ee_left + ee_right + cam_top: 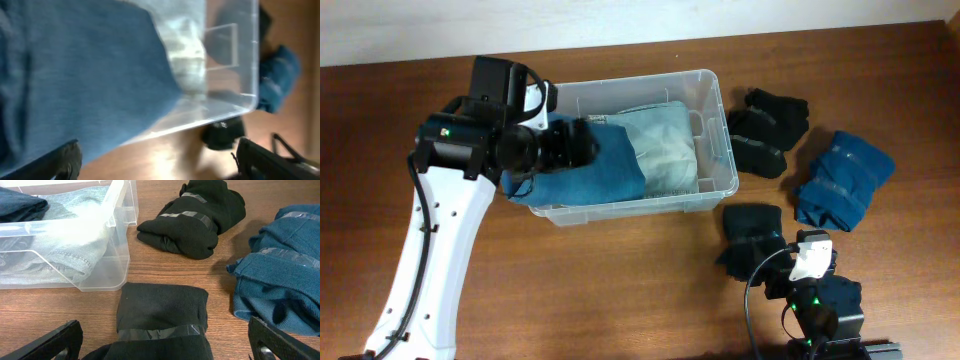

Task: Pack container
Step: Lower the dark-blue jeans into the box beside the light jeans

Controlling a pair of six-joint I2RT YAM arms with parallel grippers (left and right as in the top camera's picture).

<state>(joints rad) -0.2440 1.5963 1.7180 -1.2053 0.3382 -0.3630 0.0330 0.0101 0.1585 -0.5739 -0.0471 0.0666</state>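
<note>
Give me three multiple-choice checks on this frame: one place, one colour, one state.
1. The left gripper is: A over the bin; B outside the bin, right side; C behind the bin.
2. The bundle nearest the right gripper is: A blue; B white; C black.
3. The right gripper is: A shut on cloth; B open, empty; C shut, empty.
Answers: 1 A, the bin's contents fill its wrist view. 2 C, it shows black in the right wrist view. 3 B, its jaws stand wide apart, gripping nothing.
</note>
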